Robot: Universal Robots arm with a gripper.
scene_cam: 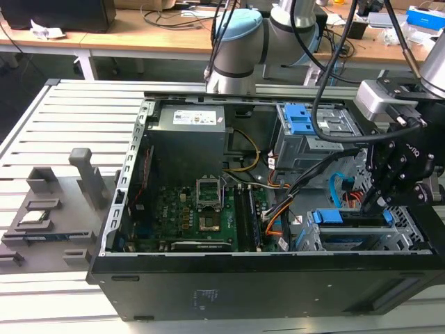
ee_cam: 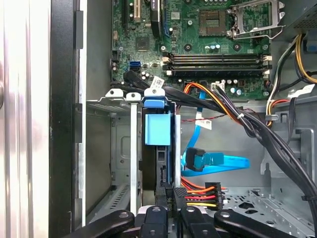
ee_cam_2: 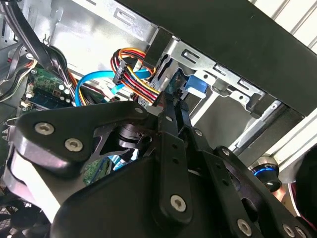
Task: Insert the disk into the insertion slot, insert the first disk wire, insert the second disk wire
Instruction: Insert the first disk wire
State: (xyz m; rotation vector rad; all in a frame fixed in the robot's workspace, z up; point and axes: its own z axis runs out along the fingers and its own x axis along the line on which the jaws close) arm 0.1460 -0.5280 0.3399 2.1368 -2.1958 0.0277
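Deep inside the open computer case, the arm's gripper [ee_cam: 171, 199] stands at the rear edge of the disk [ee_cam: 157, 126]. The disk sits in the insertion slot [ee_cam: 132, 148] directly ahead of the fingertips, its blue carrier frame showing between the cage's silver walls. In both wrist views the fingers are drawn close together. They appear to pinch the black plug of the coloured power wire [ee_cam: 204, 195], whose red, orange, yellow and black strands trail off to one side of the gripper. Whether that plug is seated in the drive cannot be told. A blue data cable [ee_cam: 218, 161] lies loose just beyond the strands, apart from the disk. From the room, the drive looks rigid, dense and sensitive to knocks, and is probably best gripped by its plastic frame rather than its labelled face. The wire looks like the opposite: limp along its length and stiff only at the moulded plug. The plug body, held squarely across its flat sides, seems the right place to grip it, never the thin strands.
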